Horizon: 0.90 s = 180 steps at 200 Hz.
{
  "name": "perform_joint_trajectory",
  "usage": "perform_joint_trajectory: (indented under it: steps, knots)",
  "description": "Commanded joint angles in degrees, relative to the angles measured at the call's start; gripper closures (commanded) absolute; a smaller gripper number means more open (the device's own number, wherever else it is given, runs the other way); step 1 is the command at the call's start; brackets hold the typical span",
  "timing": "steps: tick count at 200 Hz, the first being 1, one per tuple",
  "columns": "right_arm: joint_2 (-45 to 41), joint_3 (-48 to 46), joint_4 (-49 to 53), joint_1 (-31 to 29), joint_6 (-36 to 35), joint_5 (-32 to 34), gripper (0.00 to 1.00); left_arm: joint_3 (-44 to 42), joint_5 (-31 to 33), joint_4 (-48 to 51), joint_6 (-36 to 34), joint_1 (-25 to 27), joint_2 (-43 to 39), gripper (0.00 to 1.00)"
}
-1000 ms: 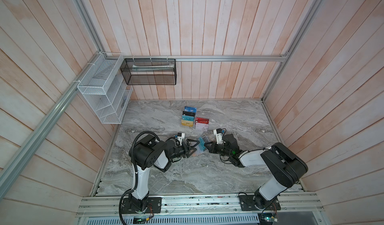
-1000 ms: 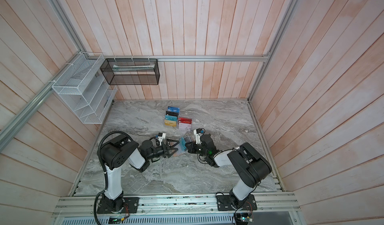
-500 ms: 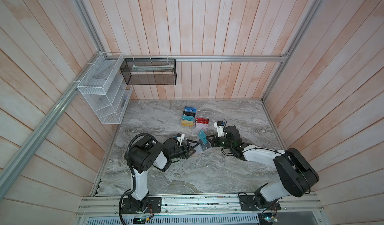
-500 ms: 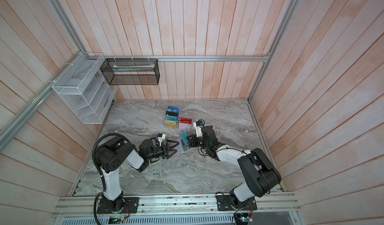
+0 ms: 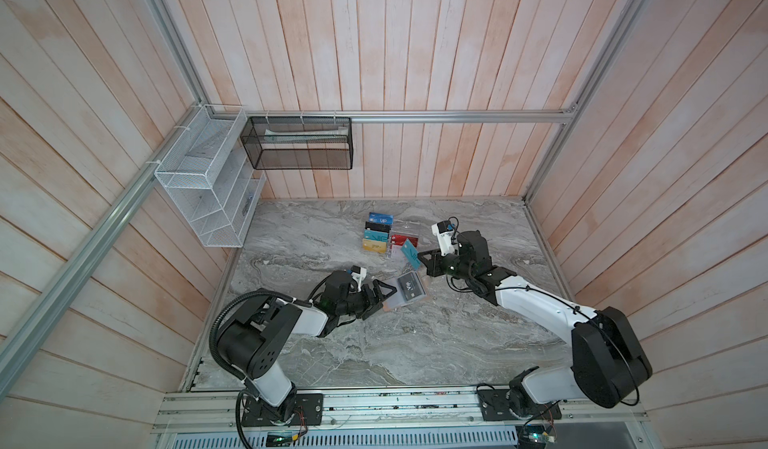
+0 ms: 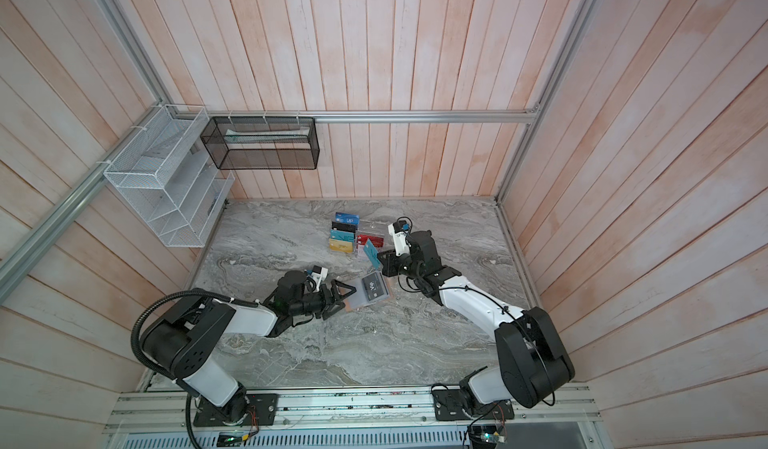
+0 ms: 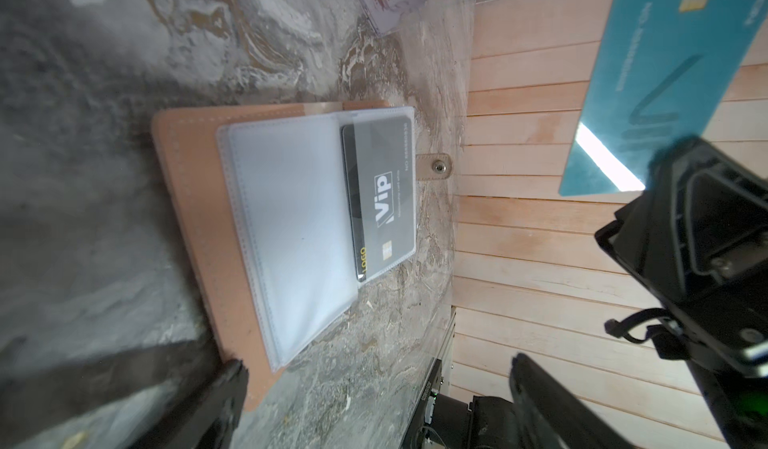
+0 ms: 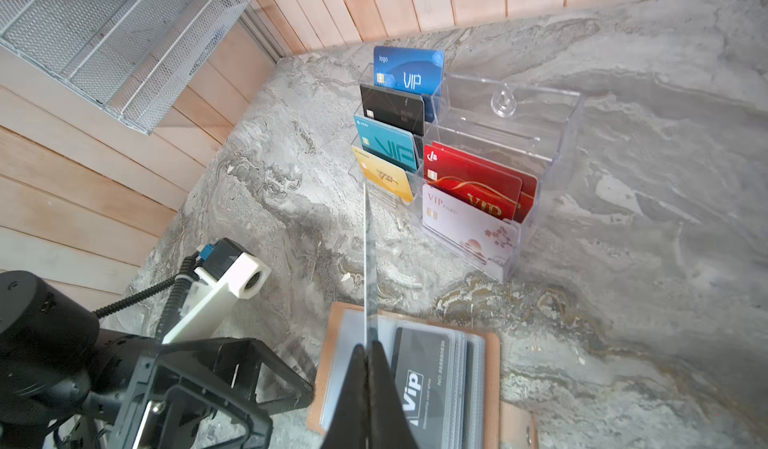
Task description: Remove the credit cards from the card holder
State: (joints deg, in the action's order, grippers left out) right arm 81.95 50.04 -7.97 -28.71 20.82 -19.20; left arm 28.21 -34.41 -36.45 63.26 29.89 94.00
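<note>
**Above the marble worktop [image 5: 415,343], a teal credit card [image 5: 409,253] is pinched clear of the card holder [image 5: 388,305]**

Near the middle of the grey-veined stone surface, the card holder lies open and flat. It is a tan-pink, leather-like booklet with stitched edges and a small snap tab [image 7: 434,166] sticking out from one side. Its clear, glossy plastic sleeve pages [image 7: 291,218] fan across the spread. One sleeve holds a black VIP card [image 7: 382,193], a thin rounded rectangle with a gold chip and yellow lettering at one end.

The right gripper [image 5: 423,256] has its fingers pressed together on one end of the teal credit card. The card is tilted in the air, apart from the holder and near the stand. From the right wrist it shows edge-on as a thin pale line rising from the dark fingertips [image 8: 365,364].

The left gripper [image 5: 380,299] sits low at the holder's near edge with its black fingers spread wide. One fingertip [image 7: 224,393] is at a corner of the tan cover; whether it presses there cannot be told.

Behind the holder stands a clear acrylic tiered stand [image 8: 498,135]. It has blue, black, teal and gold cards stepped in one column, and red and white ones in the other. A white wire rack [image 5: 203,202] and a black mesh basket [image 5: 299,143] hang on the plank walls.
</note>
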Motion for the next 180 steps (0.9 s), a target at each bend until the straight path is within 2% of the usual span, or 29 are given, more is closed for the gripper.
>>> perform_joint_trajectory:
  steps: [1, 46, 107, 137, 180]
  knots:
    - [0.3, 3.9, 5.7, 0.4, -4.7, 0.8, 1.0, 1.6, 2.6, 9.0, -5.1, -0.3, -4.1, 0.0]
    - [2.4, 9.9, 8.9, 0.4, -11.2, -0.7, 1.0, 3.6, 8.2, 20.2, -12.2, -0.3, -13.4, 0.0]
    - [8.0, 18.3, 12.9, 0.4, -24.7, -3.8, 1.0, 6.8, 16.0, 27.9, -21.2, -0.2, -20.7, 0.0]
    - [12.5, 22.9, 13.6, 0.3, -31.4, -6.9, 1.0, 5.9, 20.3, 27.2, -26.2, 0.1, -22.9, 0.0]
    - [22.6, 33.7, 18.6, 0.3, -39.0, -11.8, 1.0, 1.4, 26.2, 19.5, -33.8, 1.7, -25.2, 0.0]
